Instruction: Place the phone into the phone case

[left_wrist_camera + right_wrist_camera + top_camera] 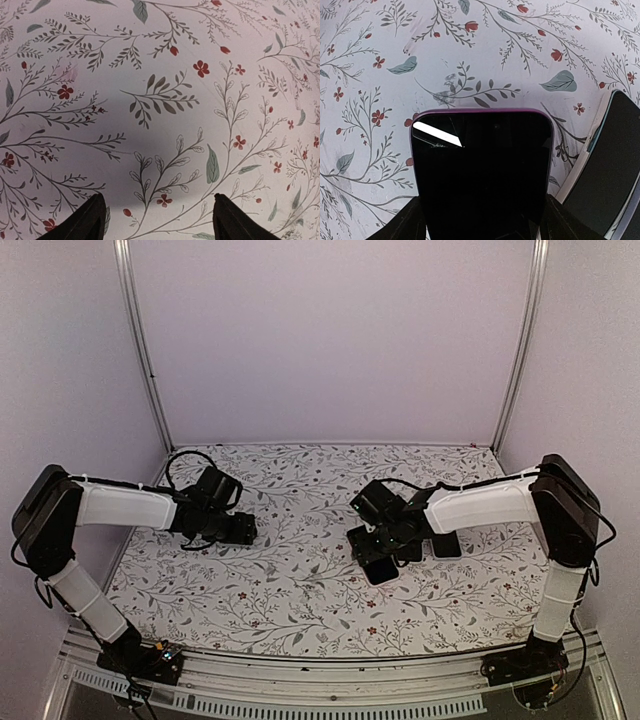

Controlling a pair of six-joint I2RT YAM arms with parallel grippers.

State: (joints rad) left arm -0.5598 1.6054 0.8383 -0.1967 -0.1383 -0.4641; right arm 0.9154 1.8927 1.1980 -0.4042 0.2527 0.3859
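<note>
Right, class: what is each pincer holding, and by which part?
Left pincer: nothing. Right pincer appears to grip the purple-rimmed phone by its two long sides, near the middle.

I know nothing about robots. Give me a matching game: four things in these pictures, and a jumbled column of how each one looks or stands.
1. left gripper
2. right gripper
3. phone
4. tablecloth

A. floral print
B. open, nothing between its fingers
C. purple rim, dark screen
D. fingers against the phone's sides

Pairs: 1-B, 2-D, 3-C, 4-A
</note>
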